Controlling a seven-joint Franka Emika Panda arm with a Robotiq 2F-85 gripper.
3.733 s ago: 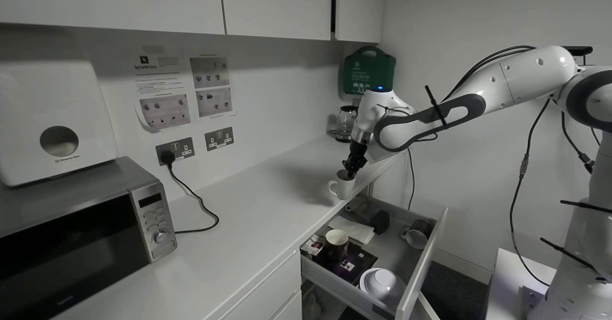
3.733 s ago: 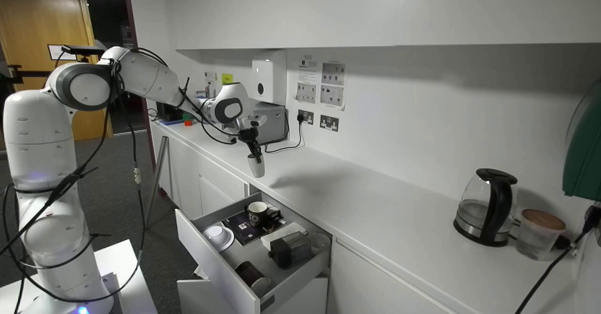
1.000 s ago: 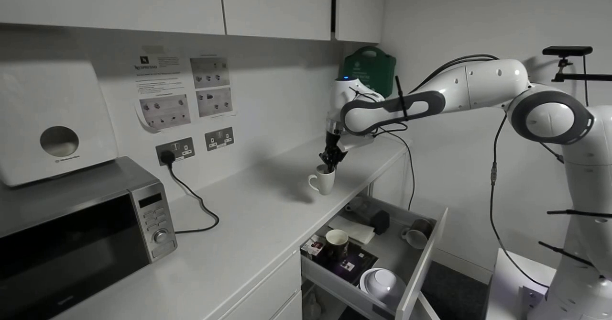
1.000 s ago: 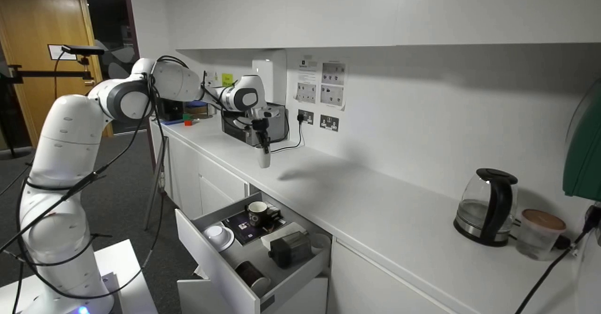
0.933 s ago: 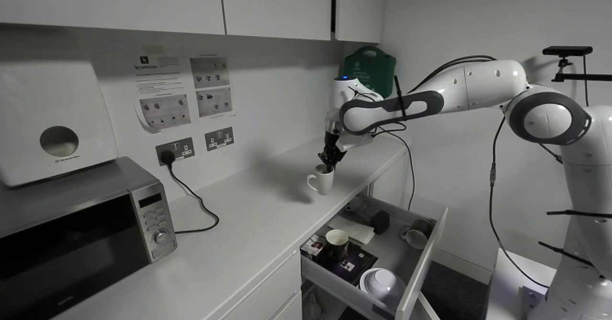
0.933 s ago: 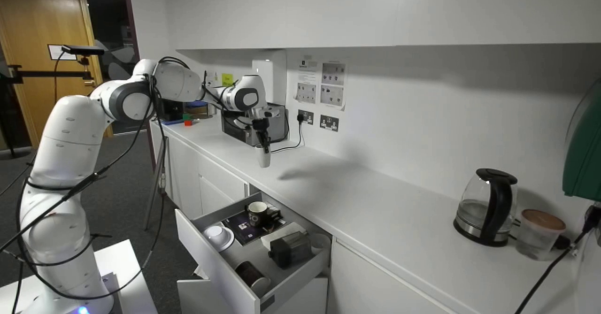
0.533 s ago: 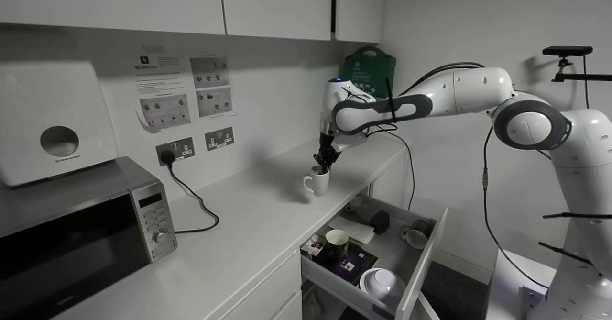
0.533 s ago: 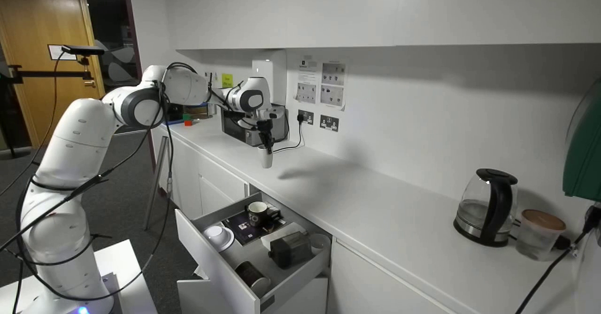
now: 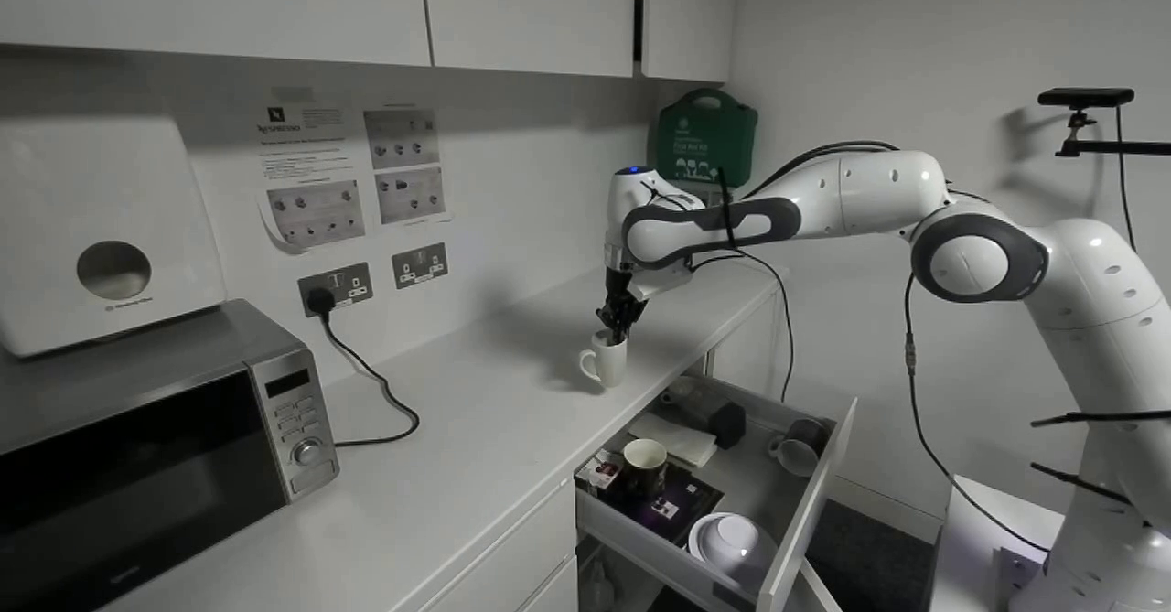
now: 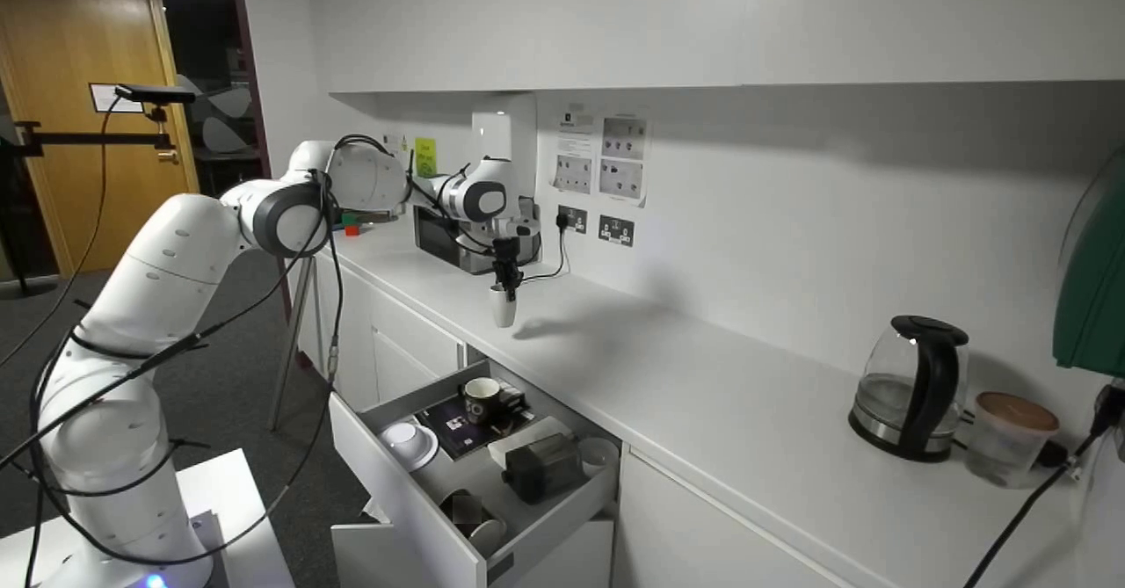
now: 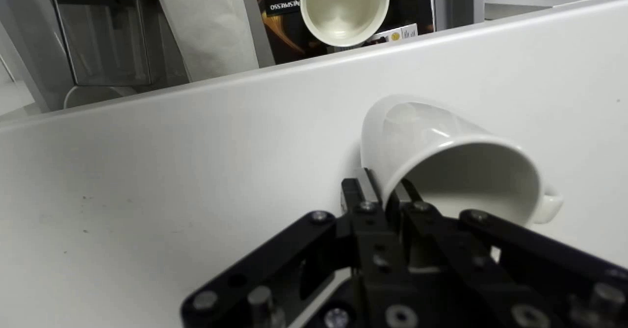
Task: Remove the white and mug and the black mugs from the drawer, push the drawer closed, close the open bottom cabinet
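Observation:
My gripper (image 11: 385, 187) is shut on the rim of the white mug (image 11: 422, 124), one finger inside and one outside. In both exterior views the white mug (image 9: 607, 363) (image 10: 504, 310) is upright at the counter, near its front edge. I cannot tell whether its base touches. The drawer (image 9: 812, 516) (image 10: 387, 482) below is pulled open. A dark patterned mug (image 9: 643, 461) (image 10: 482, 405) stands in it. Another dark mug (image 9: 798, 455) (image 10: 473, 522) lies on its side by the drawer front. The bottom cabinet door (image 10: 378, 553) stands open beneath.
The drawer also holds a white bowl (image 9: 727, 539), a black box (image 10: 448, 425), a white packet (image 9: 672, 438) and a dark clear container (image 10: 540, 468). A microwave (image 9: 165, 411) and a kettle (image 10: 914, 386) stand on the counter (image 10: 703, 412). Wall cabinets (image 9: 531, 8) hang above.
The gripper has carried the white mug from above the counter's front edge inward over the counter. In the last half second it has moved down. Drawer and contents have not moved.

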